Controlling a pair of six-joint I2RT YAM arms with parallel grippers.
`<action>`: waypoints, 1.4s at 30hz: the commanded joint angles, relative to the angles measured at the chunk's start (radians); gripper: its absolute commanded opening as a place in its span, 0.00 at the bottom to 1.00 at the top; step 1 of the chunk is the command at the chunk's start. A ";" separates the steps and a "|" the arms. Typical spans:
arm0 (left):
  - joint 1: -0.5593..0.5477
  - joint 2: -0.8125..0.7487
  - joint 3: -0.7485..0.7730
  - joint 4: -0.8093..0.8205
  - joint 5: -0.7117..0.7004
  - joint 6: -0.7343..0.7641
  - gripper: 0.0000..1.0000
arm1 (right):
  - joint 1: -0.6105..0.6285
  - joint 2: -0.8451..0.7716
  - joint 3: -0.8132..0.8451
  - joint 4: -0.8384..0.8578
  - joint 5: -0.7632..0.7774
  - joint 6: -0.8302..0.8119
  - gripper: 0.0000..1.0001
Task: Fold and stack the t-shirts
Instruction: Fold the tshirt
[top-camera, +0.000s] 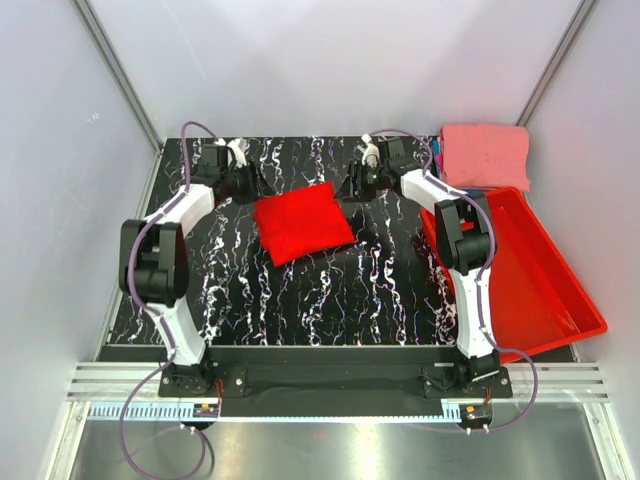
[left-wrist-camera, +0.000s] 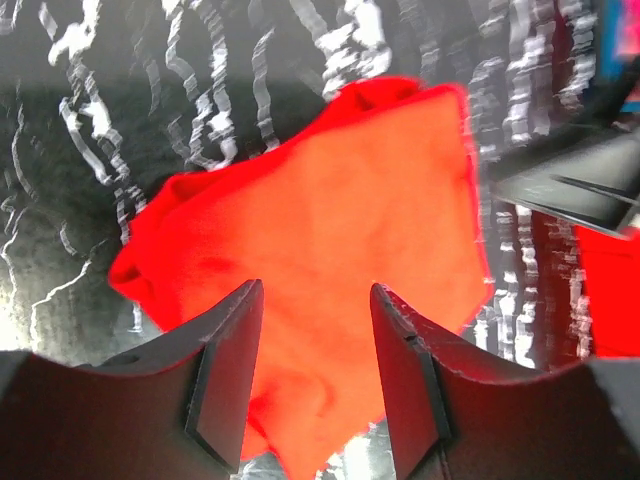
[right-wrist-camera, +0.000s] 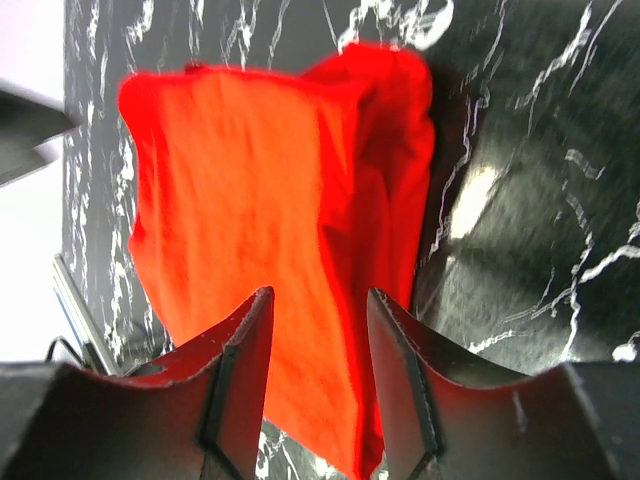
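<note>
The red shirt (top-camera: 303, 222) lies folded mid-table (top-camera: 330, 300). My left gripper (left-wrist-camera: 315, 292) and right gripper (right-wrist-camera: 320, 300) hang near its far edge, jaws apart and empty. I judge the fold done; next I must regrip it and carry it onto the pink shirt (top-camera: 485, 153), far right.

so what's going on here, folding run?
Yes, shirt folding. The red t-shirt lies folded into a rough square on the table. Both arms sit at its far side: left gripper and right gripper are open and hold nothing. A salmon-pink t-shirt lies folded at the far right, beyond the red bin. The red one isn't stacked on it yet.
</note>
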 joint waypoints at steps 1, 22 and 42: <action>0.022 0.080 0.060 -0.047 -0.069 0.030 0.52 | 0.012 -0.023 -0.021 -0.060 -0.047 -0.064 0.50; 0.076 0.241 0.117 -0.121 -0.171 -0.049 0.06 | 0.061 -0.109 -0.311 0.088 -0.026 -0.010 0.52; 0.033 -0.239 -0.187 -0.293 -0.273 -0.024 0.53 | 0.064 -0.160 -0.192 -0.039 0.083 0.036 0.66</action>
